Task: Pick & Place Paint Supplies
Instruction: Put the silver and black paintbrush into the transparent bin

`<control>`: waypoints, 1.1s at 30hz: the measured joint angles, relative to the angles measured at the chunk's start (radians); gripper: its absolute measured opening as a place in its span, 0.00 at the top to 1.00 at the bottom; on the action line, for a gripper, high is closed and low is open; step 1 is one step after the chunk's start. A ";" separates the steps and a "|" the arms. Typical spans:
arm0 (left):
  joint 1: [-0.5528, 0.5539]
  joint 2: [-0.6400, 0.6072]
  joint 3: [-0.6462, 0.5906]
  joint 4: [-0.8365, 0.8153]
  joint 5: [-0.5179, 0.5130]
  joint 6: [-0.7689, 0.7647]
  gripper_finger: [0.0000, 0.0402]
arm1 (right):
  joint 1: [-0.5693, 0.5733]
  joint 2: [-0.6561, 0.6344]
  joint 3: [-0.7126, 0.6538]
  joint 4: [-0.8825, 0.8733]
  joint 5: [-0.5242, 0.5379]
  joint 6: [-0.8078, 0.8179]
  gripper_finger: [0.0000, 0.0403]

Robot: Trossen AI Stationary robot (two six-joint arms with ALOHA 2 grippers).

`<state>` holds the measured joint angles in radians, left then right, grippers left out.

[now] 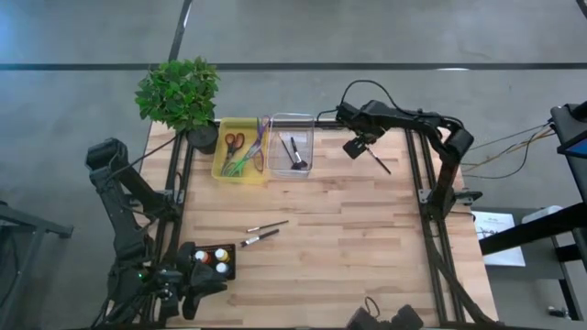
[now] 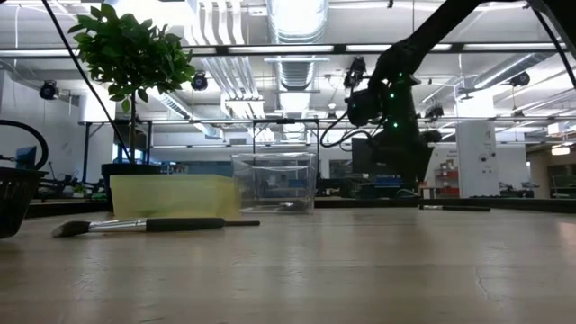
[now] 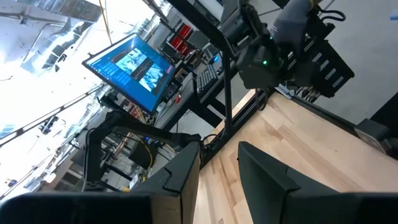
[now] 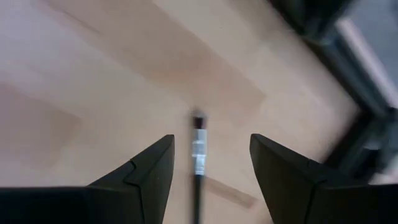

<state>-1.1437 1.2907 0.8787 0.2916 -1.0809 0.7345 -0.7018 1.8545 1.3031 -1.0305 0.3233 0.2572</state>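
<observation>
1. Done: two brushes lie in the clear bin (image 1: 293,144), far centre.
2. Right claw (image 4: 208,163), released, hovers over a brush (image 1: 377,160) beside the bin.
3. Left: two brushes (image 1: 264,232) mid-counter (image 1: 367,247); paint bottles (image 1: 212,259) near-left by the resting left claw (image 3: 217,171), released.

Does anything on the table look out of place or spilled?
Nothing is spilled. Two paintbrushes lie loose mid-table, outside the clear bin and yellow tray. The right gripper, near the bin, has nothing between its fingers; another brush lies on the table below it.
</observation>
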 joint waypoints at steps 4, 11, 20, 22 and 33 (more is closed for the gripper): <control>0.001 0.000 0.000 0.000 0.000 0.000 0.71 | -0.027 -0.005 -0.013 0.054 -0.100 -0.021 0.48; 0.001 0.000 0.000 0.000 0.000 0.000 0.71 | -0.036 -0.007 -0.050 0.091 -0.142 -0.056 0.48; 0.014 0.000 0.000 0.001 0.001 0.000 0.71 | -0.095 -0.007 -0.139 0.174 -0.147 -0.083 0.48; 0.019 0.000 0.000 0.001 0.001 -0.001 0.71 | -0.106 -0.007 -0.151 0.208 -0.157 -0.088 0.48; 0.047 0.000 0.000 0.000 0.005 -0.006 0.71 | -0.171 -0.019 -0.215 0.297 -0.239 -0.120 0.48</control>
<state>-1.0970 1.2907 0.8787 0.2920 -1.0762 0.7280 -0.8730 1.8355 1.0876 -0.7333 0.0841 0.1375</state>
